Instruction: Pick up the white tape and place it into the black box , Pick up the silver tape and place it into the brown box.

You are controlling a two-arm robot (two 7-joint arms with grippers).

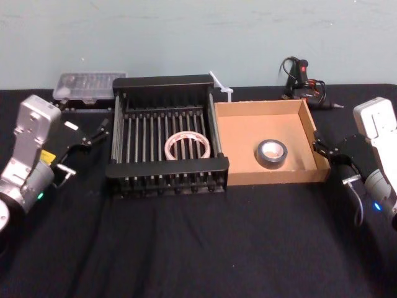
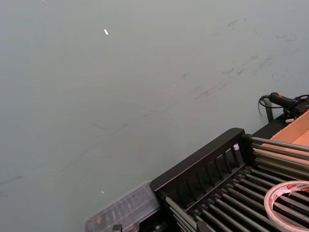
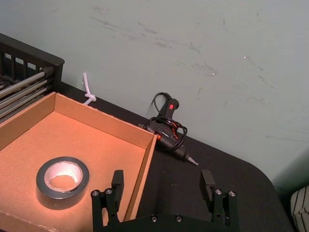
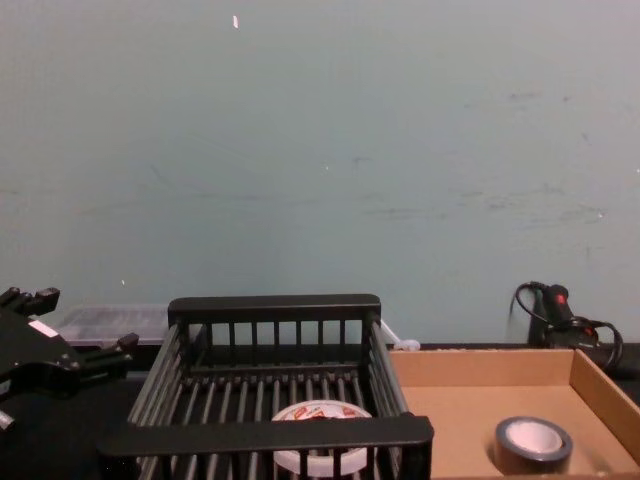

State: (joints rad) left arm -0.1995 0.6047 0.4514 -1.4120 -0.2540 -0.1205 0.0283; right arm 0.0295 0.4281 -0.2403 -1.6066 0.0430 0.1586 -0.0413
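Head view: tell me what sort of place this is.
Probably a lab or workshop bench: a black-covered table against a scuffed pale wall, with a glue gun and a clear parts case at the back.

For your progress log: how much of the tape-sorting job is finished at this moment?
Both placements look done. The white tape lies in the black box, and the silver tape lies in the brown box. Nothing is in hand: the left gripper and right gripper are open, outside the boxes. Nothing appears left.
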